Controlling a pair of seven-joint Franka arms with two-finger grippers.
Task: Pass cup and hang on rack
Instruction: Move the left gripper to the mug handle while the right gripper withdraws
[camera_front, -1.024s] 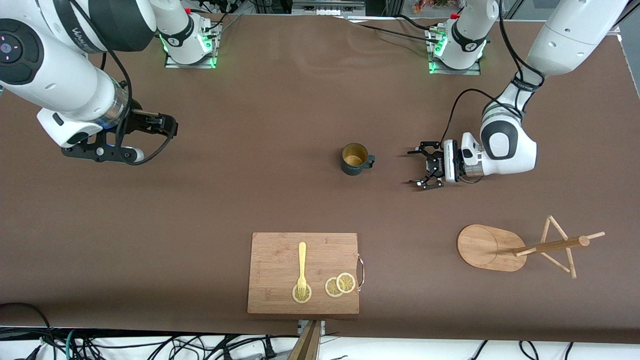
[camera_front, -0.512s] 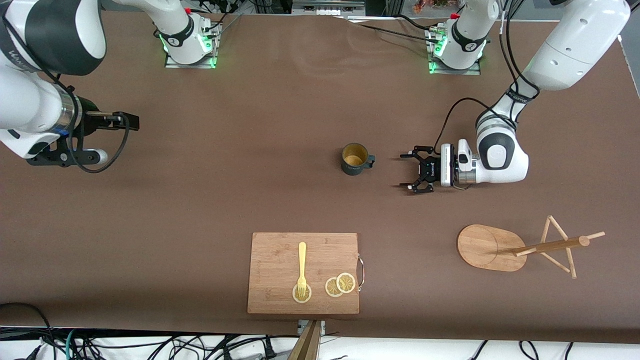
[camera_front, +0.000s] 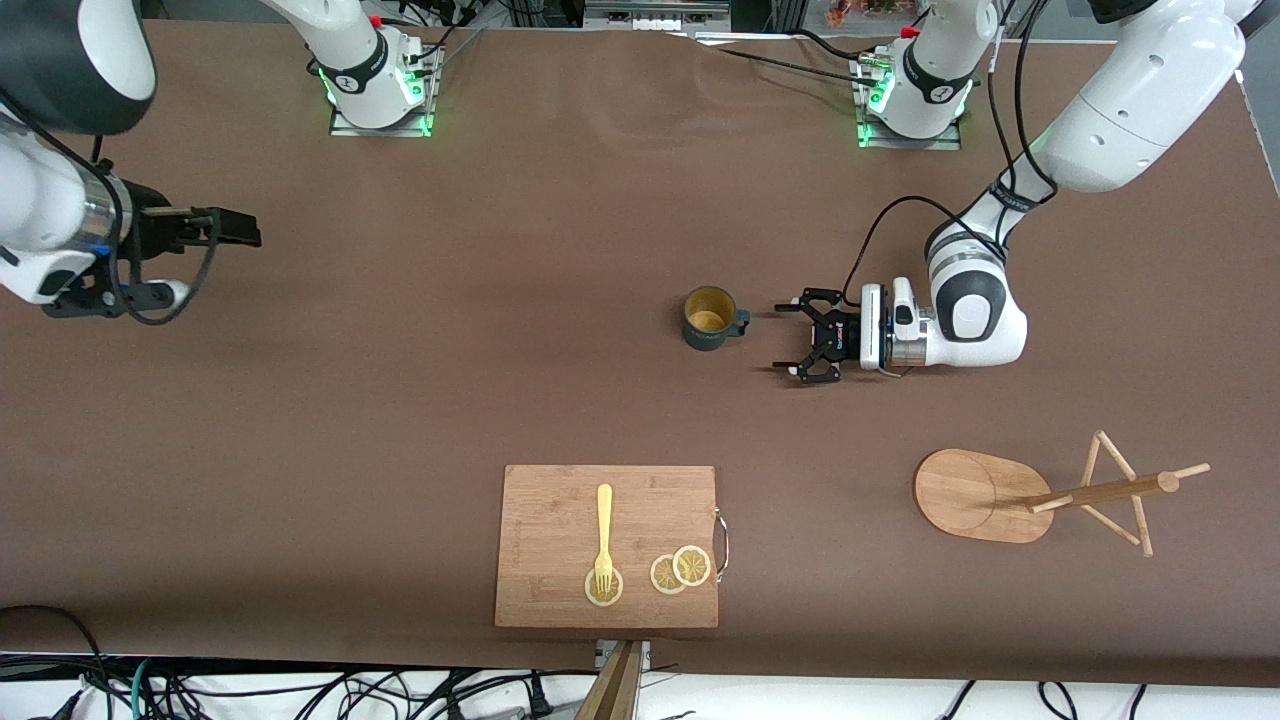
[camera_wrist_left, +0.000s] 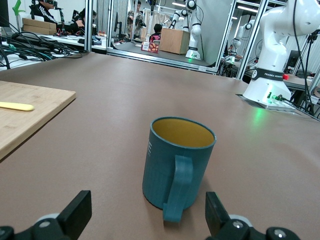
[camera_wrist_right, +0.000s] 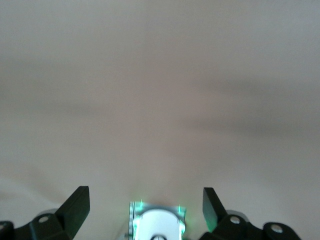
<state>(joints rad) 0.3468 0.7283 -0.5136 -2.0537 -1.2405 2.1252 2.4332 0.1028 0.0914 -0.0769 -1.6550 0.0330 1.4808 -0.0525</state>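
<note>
Brown matte cloth covers the desk (camera_front: 500, 380). The cup (camera_front: 709, 318) stands upright near the middle; it is dark teal with a smooth wall, a yellowish inside and a handle that points toward the left arm's end of the desk. The rack (camera_front: 1040, 495) is of light bamboo, with an oval flat base, a central post and thin pegs, and it stands nearer to the front camera than the cup, toward the left arm's end. A rectangular wooden board (camera_front: 607, 545) carries a pale fork (camera_front: 603, 535) and round lemon slices (camera_front: 680, 570).

The left hand (camera_front: 795, 340) is low, just beside the cup's handle, fingers wide open, holding nothing and touching nothing. The right hand (camera_front: 225, 228) is over the bare desk at the right arm's end, wide open and empty.
</note>
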